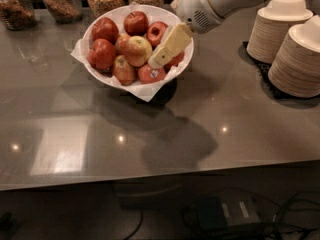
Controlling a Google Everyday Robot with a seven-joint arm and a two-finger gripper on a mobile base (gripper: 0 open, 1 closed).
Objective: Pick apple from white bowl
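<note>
Overhanging the white bowl (112, 13), tool (157, 60) crosses right rim.

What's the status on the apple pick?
Gripper low over right side of white bowl, just above stickered red apple. No apple lifted. Paper bowl stacks off right, apart.

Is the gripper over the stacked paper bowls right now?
No, the gripper hangs over the apples in the white bowl, while the stacked paper bowls stand apart from it on the counter.
</note>
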